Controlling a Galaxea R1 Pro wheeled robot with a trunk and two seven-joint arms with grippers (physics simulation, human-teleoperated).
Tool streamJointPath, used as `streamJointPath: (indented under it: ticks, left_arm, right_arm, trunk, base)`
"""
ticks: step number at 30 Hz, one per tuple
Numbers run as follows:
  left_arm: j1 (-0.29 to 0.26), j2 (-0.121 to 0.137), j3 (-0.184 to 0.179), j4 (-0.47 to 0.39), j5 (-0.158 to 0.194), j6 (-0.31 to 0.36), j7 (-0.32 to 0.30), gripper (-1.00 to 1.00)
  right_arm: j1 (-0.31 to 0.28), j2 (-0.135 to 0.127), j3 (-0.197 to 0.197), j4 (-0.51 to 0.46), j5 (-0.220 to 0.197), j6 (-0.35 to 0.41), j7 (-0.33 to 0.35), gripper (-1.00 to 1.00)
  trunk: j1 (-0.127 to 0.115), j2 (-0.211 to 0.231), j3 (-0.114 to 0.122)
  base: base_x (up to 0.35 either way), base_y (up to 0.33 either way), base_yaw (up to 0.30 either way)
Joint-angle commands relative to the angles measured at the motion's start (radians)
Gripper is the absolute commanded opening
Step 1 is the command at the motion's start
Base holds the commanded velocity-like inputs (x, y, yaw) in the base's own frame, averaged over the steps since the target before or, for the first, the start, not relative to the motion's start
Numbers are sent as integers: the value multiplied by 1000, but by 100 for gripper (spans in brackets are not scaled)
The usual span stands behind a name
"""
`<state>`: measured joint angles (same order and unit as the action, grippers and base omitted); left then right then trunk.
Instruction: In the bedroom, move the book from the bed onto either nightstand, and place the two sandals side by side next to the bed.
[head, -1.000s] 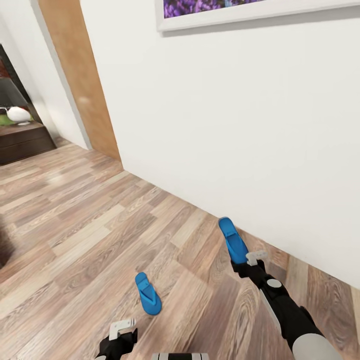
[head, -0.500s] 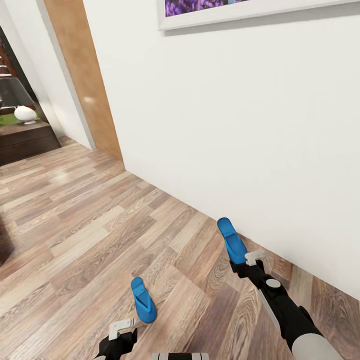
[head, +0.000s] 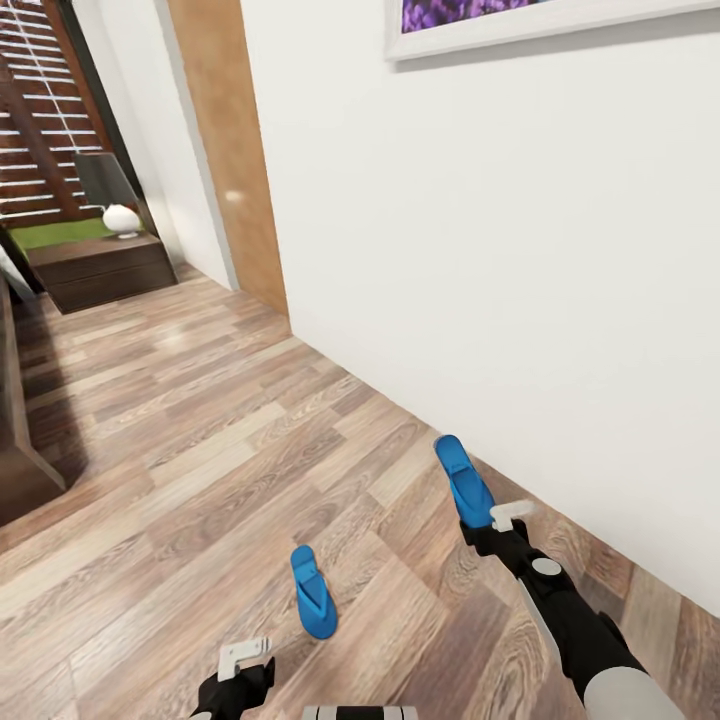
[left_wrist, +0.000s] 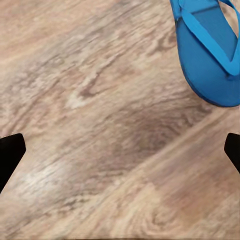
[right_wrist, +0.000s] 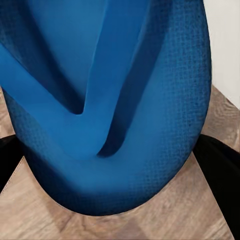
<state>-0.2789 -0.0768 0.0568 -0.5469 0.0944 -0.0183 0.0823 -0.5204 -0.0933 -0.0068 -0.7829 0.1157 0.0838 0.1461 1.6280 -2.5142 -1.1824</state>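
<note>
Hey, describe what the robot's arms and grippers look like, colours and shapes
In the head view the right arm is glossy black with a round pale grey disc at a joint and a light grey segment farther back. The right gripper has a black body and a small white finger piece. The left gripper matches it: black body, white angular finger. In the wrist views the fingertips show as plain black wedges.

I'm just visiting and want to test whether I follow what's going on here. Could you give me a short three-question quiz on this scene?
1. True or false: the right gripper holds a blue sandal.
2. Where does the other sandal lie? A) on the wooden floor B) on the dark cabinet C) in the left gripper
3. Fill in: the left gripper is ____.

Key: 1 true; 2 A; 3 open, holding nothing.
</note>
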Motion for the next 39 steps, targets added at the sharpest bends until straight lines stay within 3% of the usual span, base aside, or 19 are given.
streamJointPath:
  ticks: [1, 14, 21, 39]
  left_arm:
    - [0, -1, 2, 0, 10, -2, 0, 100]
    - [-1, -1, 2, 1, 10, -2, 0, 100]
    - [0, -1, 1, 1, 10, -2, 0, 100]
    - [0, -1, 2, 1, 10, -2, 1, 100]
  right_arm:
    - [0, 0, -1, -2, 10, 5, 4, -100]
    - [0, 1, 0, -1, 10, 5, 11, -100]
    - [0, 30, 1, 11, 14, 5, 12, -100]
    - [0, 32, 1, 11, 15, 5, 12, -100]
  trunk:
    - [0, 0, -1]
    - [0, 0, -1]
    - [0, 0, -1]
    - [0, 0, -1]
  base:
    - [77, -214, 282]
    - [104, -280, 282]
    - [180, -271, 282]
    - [175, -284, 280]
